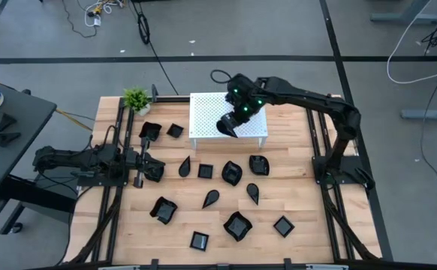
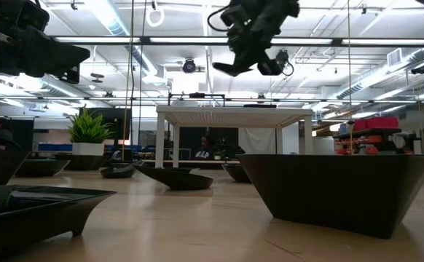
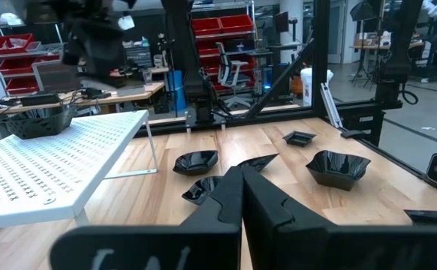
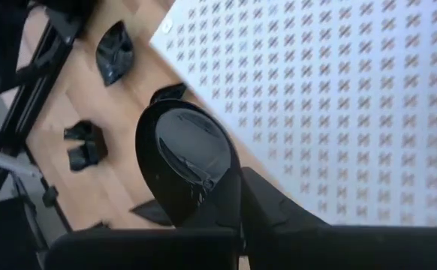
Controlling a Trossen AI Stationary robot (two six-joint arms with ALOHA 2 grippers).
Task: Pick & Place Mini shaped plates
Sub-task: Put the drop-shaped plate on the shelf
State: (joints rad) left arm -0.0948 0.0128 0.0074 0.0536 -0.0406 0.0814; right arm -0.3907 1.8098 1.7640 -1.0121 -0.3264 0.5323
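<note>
Several small glossy black plates lie scattered on the wooden table (image 1: 293, 195), among them a square one (image 1: 283, 226), a leaf-shaped one (image 1: 211, 198) and a wavy one (image 1: 237, 225). My right gripper (image 1: 233, 124) (image 4: 241, 202) hovers over the near edge of the white perforated stand (image 1: 203, 112), shut on a rounded black plate (image 4: 185, 161). Another dish (image 3: 34, 120) rests on the stand top. My left gripper (image 1: 157, 169) (image 3: 241, 196) waits near the table's left side, shut and holding nothing. My right gripper pinches the rounded plate by its rim (image 4: 215, 210) at one end, between the two fingers. The fingers slant down from above. The plate (image 2: 230, 68) is lifted clear above the stand and sits tilted, its hollow face showing in the right wrist view.
A small green potted plant (image 1: 136, 98) stands at the table's far left corner. Two plates (image 1: 149, 131) (image 1: 175, 130) lie left of the stand. Black frame rails (image 1: 322, 150) run along both table sides. Bare wood shows at the near right corner.
</note>
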